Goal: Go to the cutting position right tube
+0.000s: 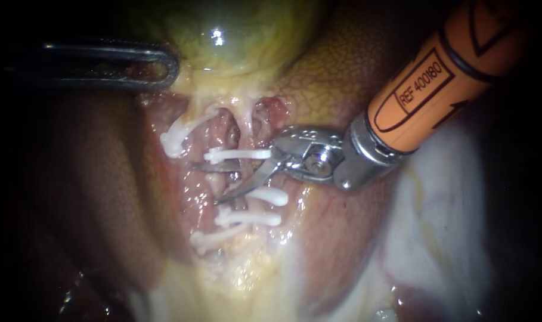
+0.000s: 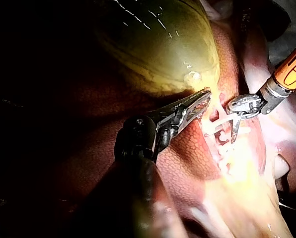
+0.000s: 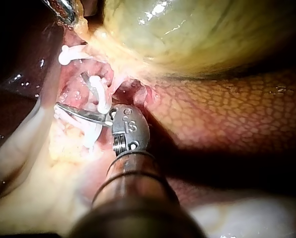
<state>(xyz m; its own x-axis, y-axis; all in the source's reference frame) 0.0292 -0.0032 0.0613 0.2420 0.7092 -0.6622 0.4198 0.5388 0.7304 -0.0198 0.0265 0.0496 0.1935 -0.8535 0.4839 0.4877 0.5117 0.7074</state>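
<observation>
The yellow-green gallbladder (image 1: 235,36) lies at the top, with the liver (image 1: 336,71) around it. Below it run two pale tubes carrying white clips (image 1: 238,155). The left tube bears a clip (image 1: 176,136) near its top. My right instrument (image 1: 206,183), with an orange shaft, holds its two thin blades open astride the right tube (image 1: 245,174), between the upper clip and a lower clip (image 1: 269,195). My left instrument (image 2: 196,103) is shut on the gallbladder's neck beside the tubes. From the right wrist view the blades (image 3: 71,91) lie across the clipped tube.
More white clips (image 1: 247,219) sit lower on the tubes amid yellow fat (image 1: 247,274). White gauze-like material (image 1: 437,197) lies right of the liver edge. Dark liver lobe (image 1: 92,179) fills the left side.
</observation>
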